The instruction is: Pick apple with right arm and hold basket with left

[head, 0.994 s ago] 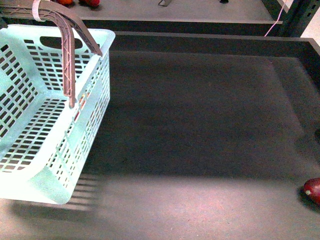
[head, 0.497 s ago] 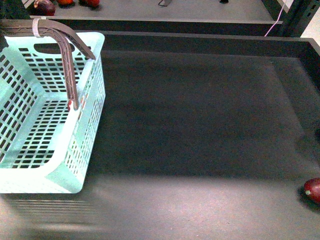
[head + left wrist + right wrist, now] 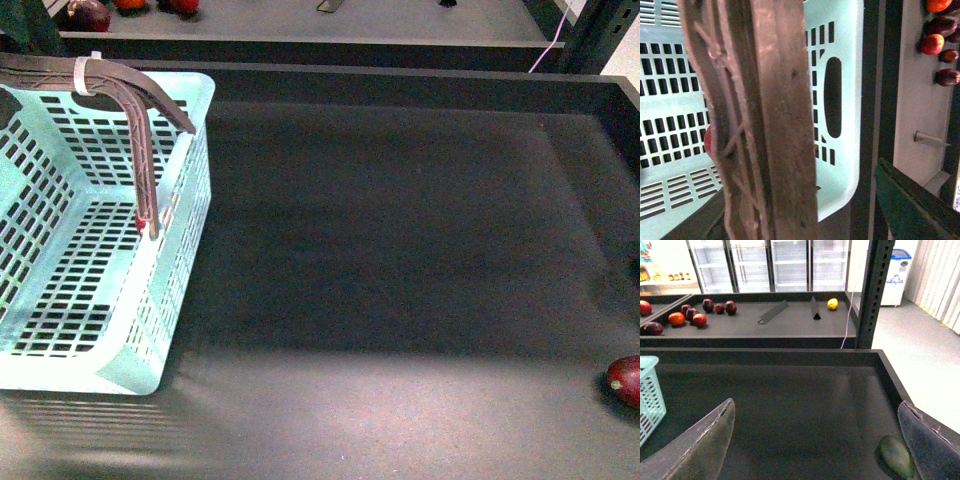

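Gaping wide over bare tray, the right gripper (image 3: 815,440) holds nothing; the left gripper's state cannot be told, the basket (image 3: 840,150) handles (image 3: 765,125) right against it.

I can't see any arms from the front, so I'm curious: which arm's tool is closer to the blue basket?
Left. Its wrist camera looks straight down the handles of the basket, right against them. The right tool hangs open over the dark tray, the basket only at that view's edge.
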